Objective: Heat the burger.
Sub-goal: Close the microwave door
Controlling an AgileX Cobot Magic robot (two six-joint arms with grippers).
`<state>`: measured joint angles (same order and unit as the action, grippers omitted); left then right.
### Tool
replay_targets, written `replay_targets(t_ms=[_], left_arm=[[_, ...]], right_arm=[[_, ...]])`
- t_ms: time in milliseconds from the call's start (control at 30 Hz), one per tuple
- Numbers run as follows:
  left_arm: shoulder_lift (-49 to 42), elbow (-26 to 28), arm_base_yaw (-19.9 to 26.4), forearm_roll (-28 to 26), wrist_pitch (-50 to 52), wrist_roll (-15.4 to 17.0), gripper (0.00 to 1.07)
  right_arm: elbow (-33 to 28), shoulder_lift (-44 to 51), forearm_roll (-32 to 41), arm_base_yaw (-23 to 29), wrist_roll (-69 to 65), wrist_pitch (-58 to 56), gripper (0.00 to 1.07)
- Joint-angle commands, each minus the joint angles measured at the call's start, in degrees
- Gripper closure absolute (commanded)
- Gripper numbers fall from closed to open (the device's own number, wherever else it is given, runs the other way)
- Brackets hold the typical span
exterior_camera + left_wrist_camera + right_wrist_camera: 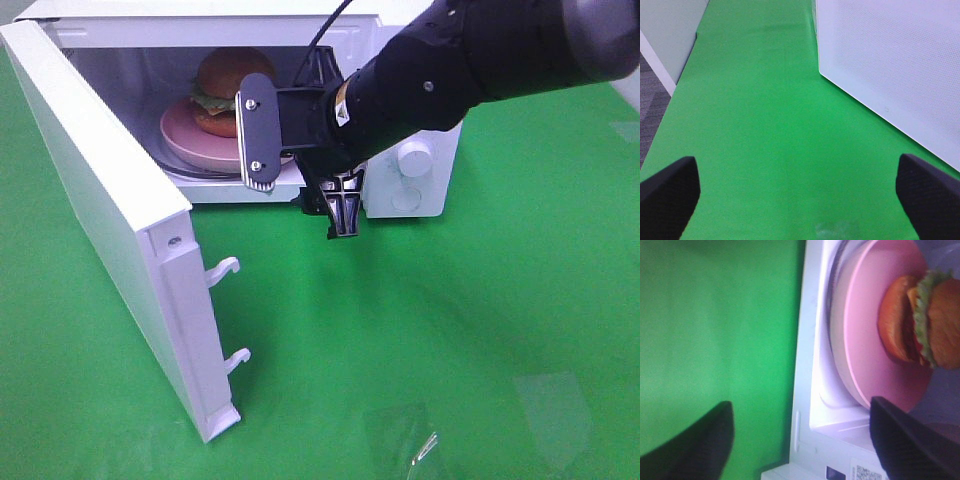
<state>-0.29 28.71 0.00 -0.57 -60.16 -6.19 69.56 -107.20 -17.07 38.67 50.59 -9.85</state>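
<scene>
The round golden-bunned burger (222,88) with green lettuce sits on a round pink plate (180,140) inside the white microwave (420,178), just beyond the right tool (805,440), whose jaws gape empty. The swung-out white door (100,190) lies nearer the left tool (800,200), likewise released.

the microwave (415,170) mouth is left open; the left side is walled off by its door (100,190), swung wide. the right of the mouth is crossed by the right arm (450,70) and right gripper (300,170). the cavity floor is filled by the pink plate (182,137) and burger (226,70). free passage is offered over the green cloth (420,330) in front.
</scene>
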Motion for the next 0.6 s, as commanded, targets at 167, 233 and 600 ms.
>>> replay_targets(t_ms=[167, 233, 600], left_arm=[[-1.4, -0.2, 0.0, 0.1, 0.7, 0.1, 0.07], [-1.4, -0.2, 0.0, 0.1, 0.7, 0.1, 0.07], [-1.4, -0.2, 0.0, 0.1, 0.7, 0.1, 0.07]], right_arm=[[-6.2, 7.5, 0.1, -0.1, -17.8, 2.0, 0.24], [-7.7, 9.7, 0.1, -0.1, -21.3, 1.7, 0.24], [-12.3, 20.1, 0.3, -3.7, -37.5, -6.5, 0.27]])
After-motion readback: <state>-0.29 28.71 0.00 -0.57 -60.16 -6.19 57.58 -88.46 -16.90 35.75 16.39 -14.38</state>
